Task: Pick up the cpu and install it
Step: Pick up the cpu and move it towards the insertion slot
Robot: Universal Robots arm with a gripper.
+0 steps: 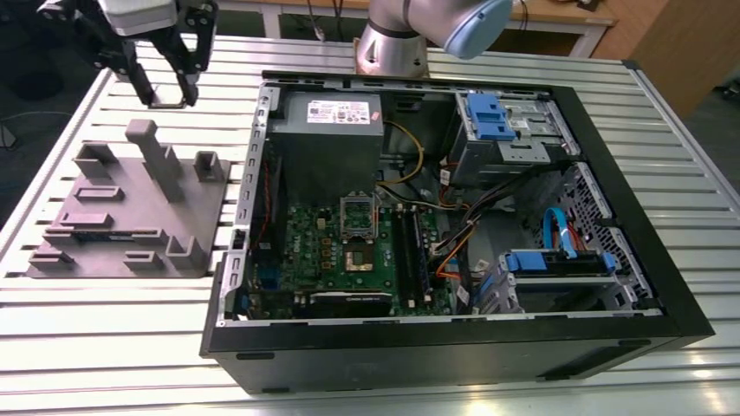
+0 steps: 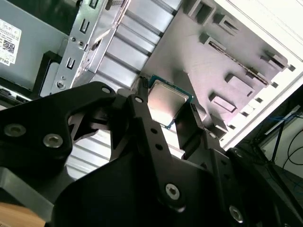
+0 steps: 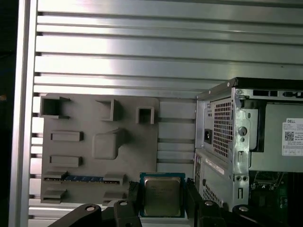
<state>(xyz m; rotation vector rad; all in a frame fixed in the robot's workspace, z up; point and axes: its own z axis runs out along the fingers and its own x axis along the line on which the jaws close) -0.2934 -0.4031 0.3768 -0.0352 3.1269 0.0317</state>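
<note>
The gripper (image 1: 165, 91) is seen in the exterior view at the upper left, raised above the slatted aluminium table (image 1: 116, 347). In both wrist views its black fingers (image 2: 147, 124) are found closed against opposite edges of the cpu (image 2: 168, 101), which is clamped between them with its silvery metal top facing the cameras and its thin greenish border visible on the free sides. The chip is held in the air and is not seen touching any surface. Beneath and beyond it, a grey fixture plate (image 3: 94, 142) with raised blocks and slots is observed lying flat on the table; a dark blue strip (image 3: 83, 178) is seated in one of its slots. Just beside the plate, on the exterior view's right, an open computer case (image 1: 463, 347) is recorded lying on its side. Inside it, a grey power supply (image 1: 329, 130) is noted at the far end, with the green motherboard (image 1: 347, 277) nearer the camera and the socket bracket (image 1: 359, 212) standing open on it. The arm's base (image 1: 393, 43) is mounted behind the case.
</note>
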